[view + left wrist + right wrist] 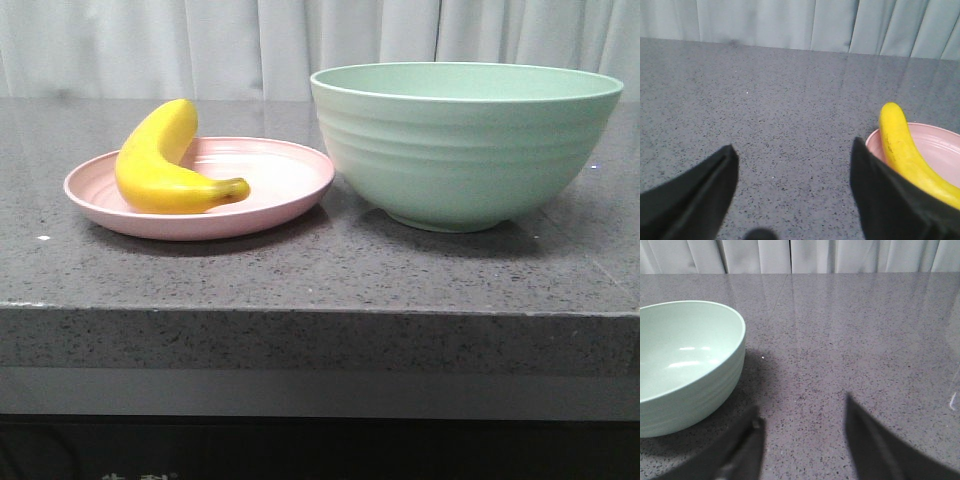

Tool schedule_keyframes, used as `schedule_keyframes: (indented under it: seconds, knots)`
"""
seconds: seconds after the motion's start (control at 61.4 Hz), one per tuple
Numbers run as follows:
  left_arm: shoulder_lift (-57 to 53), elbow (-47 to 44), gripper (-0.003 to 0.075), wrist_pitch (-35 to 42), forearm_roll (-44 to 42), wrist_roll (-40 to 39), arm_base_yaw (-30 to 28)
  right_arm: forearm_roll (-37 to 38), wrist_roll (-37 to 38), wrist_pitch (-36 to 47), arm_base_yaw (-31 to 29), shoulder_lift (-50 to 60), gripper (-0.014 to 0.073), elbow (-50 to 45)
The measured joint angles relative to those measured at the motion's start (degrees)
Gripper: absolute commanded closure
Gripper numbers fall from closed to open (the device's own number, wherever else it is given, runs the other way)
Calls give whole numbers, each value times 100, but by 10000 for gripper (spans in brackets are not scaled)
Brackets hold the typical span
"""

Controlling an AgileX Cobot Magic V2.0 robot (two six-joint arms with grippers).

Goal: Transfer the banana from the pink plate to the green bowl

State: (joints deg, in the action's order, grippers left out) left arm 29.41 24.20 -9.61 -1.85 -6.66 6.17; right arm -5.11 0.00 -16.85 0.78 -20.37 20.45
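The yellow banana (163,165) lies on the pink plate (290,180) at the left of the table. The green bowl (462,143) stands just right of the plate and is empty inside. Neither gripper shows in the front view. In the left wrist view my left gripper (794,152) is open and empty over bare table, with the banana (900,147) and the plate (940,150) just beyond one finger. In the right wrist view my right gripper (802,407) is open and empty over bare table, with the bowl (687,360) off to one side.
The grey speckled stone table (320,270) has its front edge near the camera. A pale curtain (250,40) hangs behind the table.
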Motion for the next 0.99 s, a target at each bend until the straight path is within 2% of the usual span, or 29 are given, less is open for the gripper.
schedule_keyframes:
  seconds: [0.13,0.244,0.375,0.554,0.766,0.994]
  knots:
    - [13,18,110,-65,218,0,0,0,0,0,0,0,13,0]
    - [292,365,110,-554,266,0,104,0,0,13,0,0,13,0]
    - [993,1087,110,-1370,275,29,517,0,0,95,0,0,13,0]
    - [2517,2199,110,-2417,302,70,1278,0,0,109,0,0,13,0]
    - [4047,3175,110,-2673,578,-8,1864,0,0,109,0,0,13,0]
    - [5179,3947,111,-2781,834,-106,1990,0,0,109,0,0,13,0]
